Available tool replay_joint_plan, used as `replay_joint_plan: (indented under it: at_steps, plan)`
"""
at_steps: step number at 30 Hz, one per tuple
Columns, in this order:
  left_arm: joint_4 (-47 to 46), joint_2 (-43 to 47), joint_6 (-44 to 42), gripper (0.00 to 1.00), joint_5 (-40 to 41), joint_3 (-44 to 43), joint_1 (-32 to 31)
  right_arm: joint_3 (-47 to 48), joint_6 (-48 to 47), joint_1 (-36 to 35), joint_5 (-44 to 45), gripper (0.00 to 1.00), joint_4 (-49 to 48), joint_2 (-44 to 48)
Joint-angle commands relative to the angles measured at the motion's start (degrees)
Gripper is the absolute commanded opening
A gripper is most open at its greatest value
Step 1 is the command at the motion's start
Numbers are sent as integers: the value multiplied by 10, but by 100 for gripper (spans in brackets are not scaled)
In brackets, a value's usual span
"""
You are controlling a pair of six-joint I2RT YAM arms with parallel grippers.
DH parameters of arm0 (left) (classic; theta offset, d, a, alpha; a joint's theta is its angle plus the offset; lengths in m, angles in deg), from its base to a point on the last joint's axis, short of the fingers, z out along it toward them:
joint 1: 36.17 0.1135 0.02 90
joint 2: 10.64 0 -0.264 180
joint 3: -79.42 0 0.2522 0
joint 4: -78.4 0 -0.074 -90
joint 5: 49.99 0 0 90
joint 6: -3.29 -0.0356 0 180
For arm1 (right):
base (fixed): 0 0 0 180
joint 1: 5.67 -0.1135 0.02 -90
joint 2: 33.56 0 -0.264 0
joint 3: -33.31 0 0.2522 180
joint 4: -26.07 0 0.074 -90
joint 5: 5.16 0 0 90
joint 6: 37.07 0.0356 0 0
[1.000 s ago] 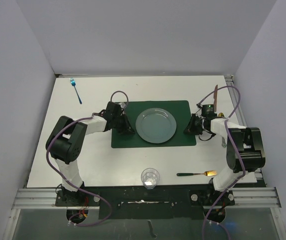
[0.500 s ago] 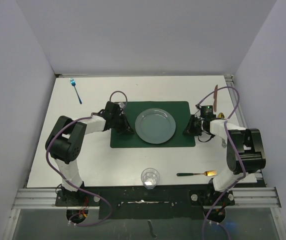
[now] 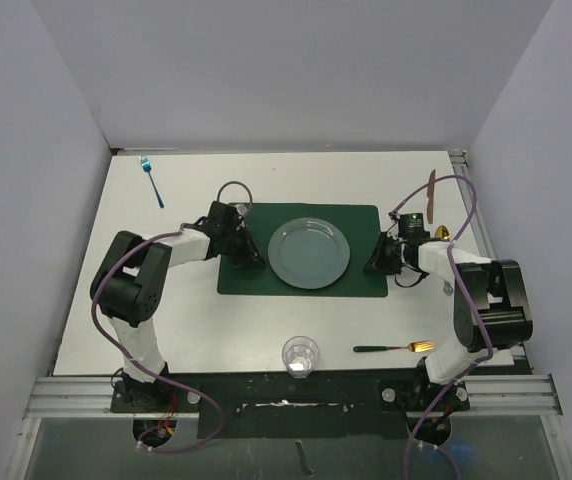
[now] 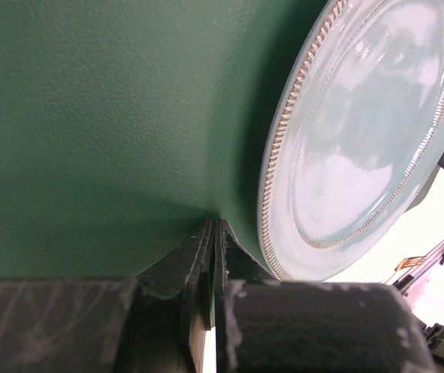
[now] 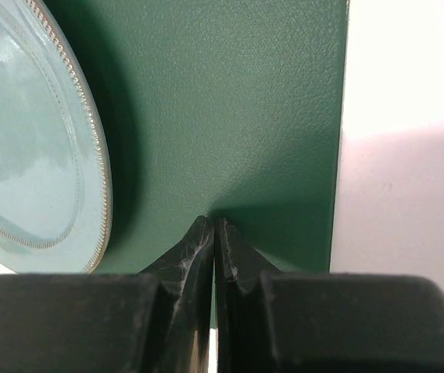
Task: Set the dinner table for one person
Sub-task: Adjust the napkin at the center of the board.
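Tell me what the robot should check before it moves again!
1. Left gripper shut, tips on the green placemat: ok.
2. Right gripper shut, tips on the placemat: ok.
3. Placemat really pinched, not just pressed: cannot tell.
4. Plate sitting fully on the placemat: ok.
5. Fork, clear cup and blue spoon set beside the plate: not ok, they lie apart on the dinner table.

Of the dinner table [image 3: 216,330]: large, white, flat, rectangular. Lies level, long edges running left to right. Edged by aluminium rails [image 3: 66,398] near and right.
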Motion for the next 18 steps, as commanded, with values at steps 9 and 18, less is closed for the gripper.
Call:
replay_joint_plan:
  at_steps: [9,18]
  plan:
    - [41,24,-7,0,45,31,9,12,-13,-7,5,15,48,8]
    - [53,165,10,11,46,65,9,62,-33,-1,-5,42,91,45]
